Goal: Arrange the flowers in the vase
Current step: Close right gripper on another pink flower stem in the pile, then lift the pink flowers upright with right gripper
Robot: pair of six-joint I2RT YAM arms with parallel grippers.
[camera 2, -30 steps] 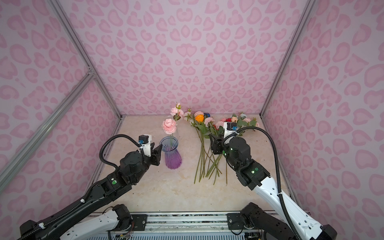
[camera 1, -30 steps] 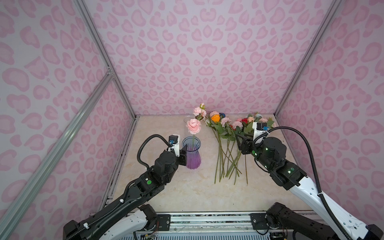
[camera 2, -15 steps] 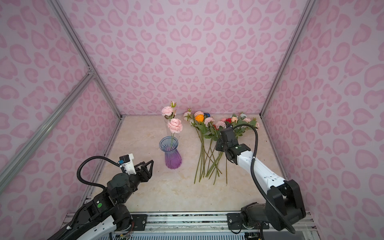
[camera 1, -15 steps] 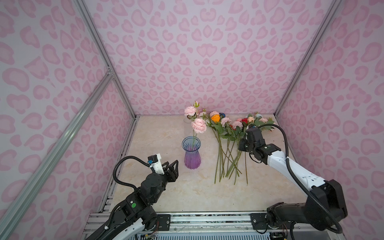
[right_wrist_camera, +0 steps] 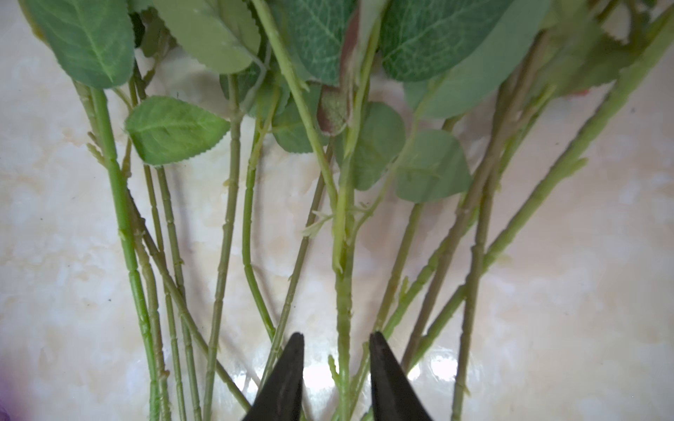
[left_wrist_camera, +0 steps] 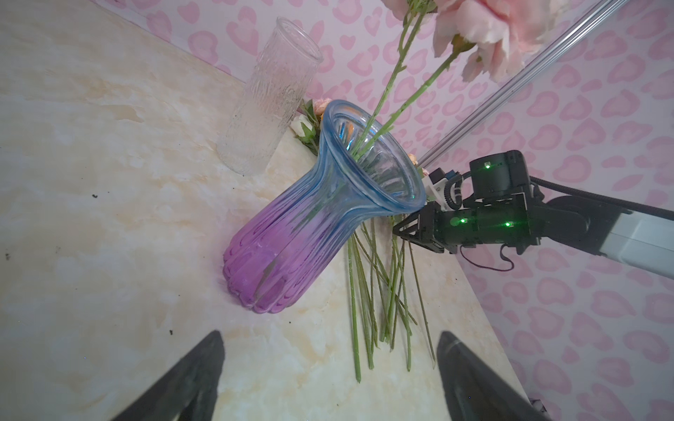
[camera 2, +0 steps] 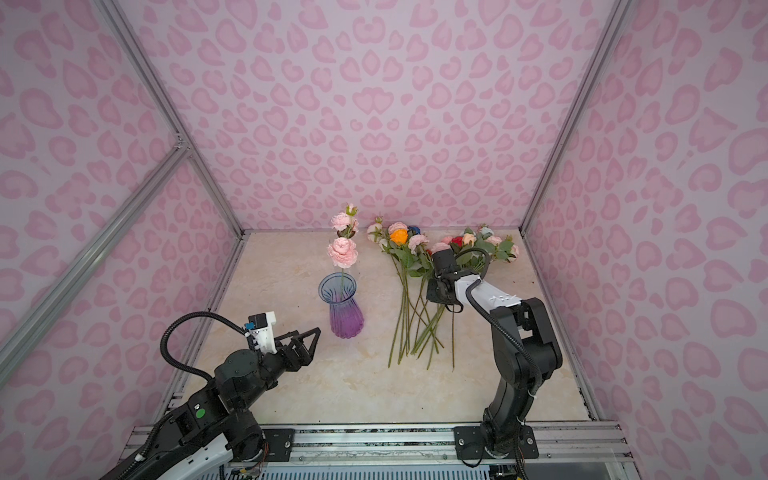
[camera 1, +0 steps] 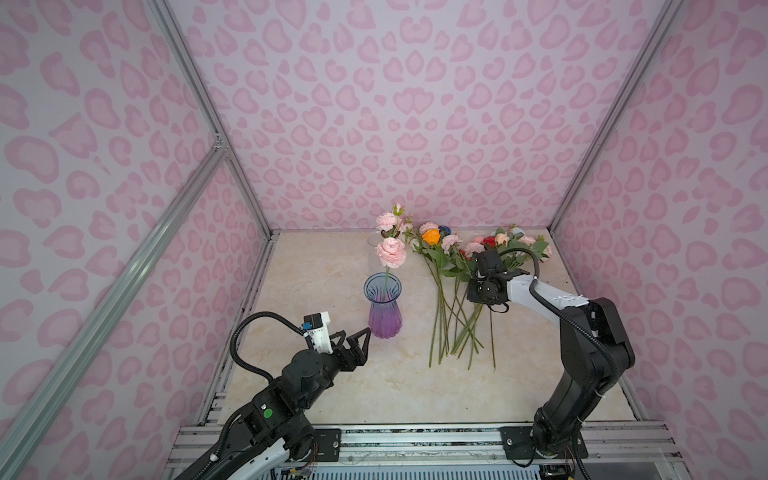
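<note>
The left claw (camera 1: pixel 355 334) has backed off the vase (camera 1: pixel 384 309), wide open and empty; the right claw (right_wrist_camera: pixel 335 337) straddles one stem (right_wrist_camera: pixel 343 291), part-open, to single it out

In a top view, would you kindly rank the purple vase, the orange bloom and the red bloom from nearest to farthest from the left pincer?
1. purple vase, just ahead of the left pincer.
2. orange bloom, at the back, right of the vase.
3. red bloom, at the back, further right.

Flowers (camera 1: pixel 436 258) lie right of vase (camera 1: pixel 384 307) (not touching).
</note>
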